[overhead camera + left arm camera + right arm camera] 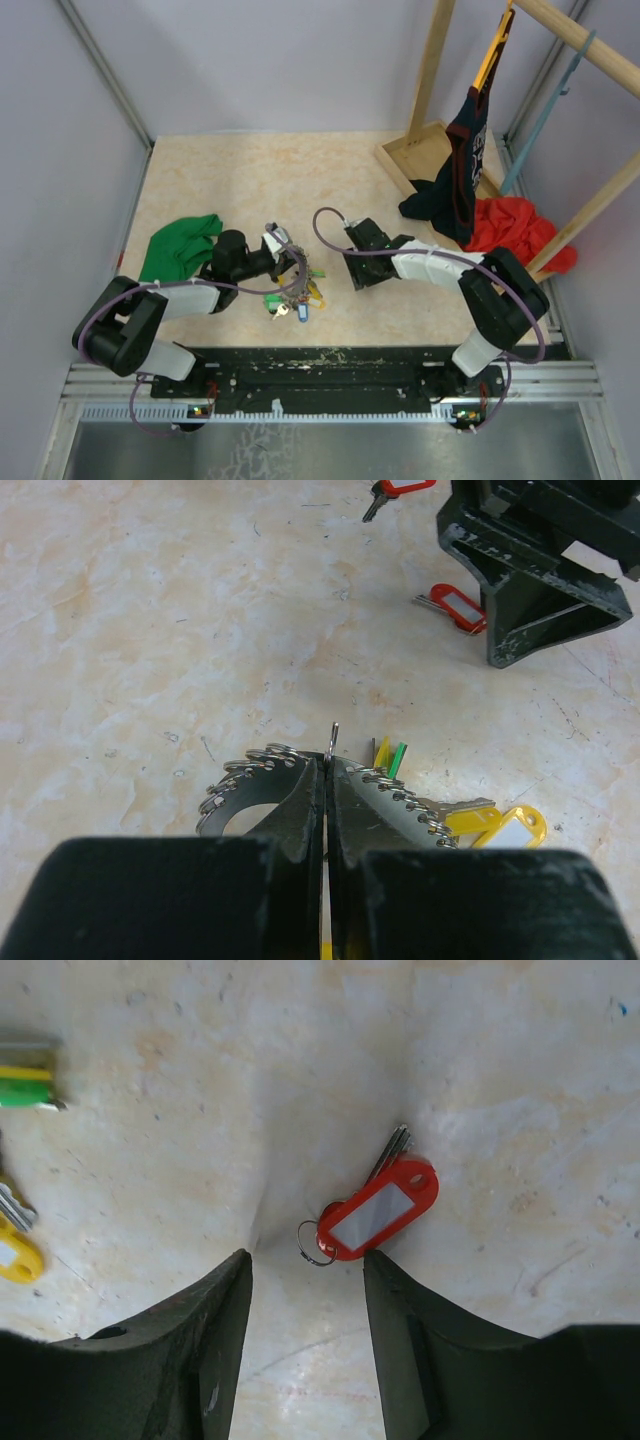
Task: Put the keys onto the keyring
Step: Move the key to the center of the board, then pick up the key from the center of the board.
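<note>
Left wrist view had the left jaws clenched on something close to the middle of the tabletop point(250, 170). What was it, and why there?

They were pinched flat on the thin grey metal keyring point(335, 736), just beside its free end, which stood up past the tips. I judged that the grip was meant to steady that end so a key could be threaded on. The bunch, with its yellow plastic tag point(512, 830) and green plastic tag point(398, 759), spread out to either side.

And the right jaws?

Parted, holding nothing. In the right wrist view they stood over a small silver key with an oblong red plastic tag point(385, 1208). It lay flat near the middle of the tabletop, towards the right edge from the keyring. Its little split ring point(313, 1243) sat in the gap between the two fingers. I could not tell whether either finger touched it. The straddle looked like a line-up for a pick.

Any more to fetch?

A second red-tagged key point(400, 487) lay well apart from the keyring, beyond the first. By my reading, neither loose one was on yet.

Anything awkward?

The key lay flat, so the tips would have had to pinch the tag by its edges, and it could have skidded.
</note>
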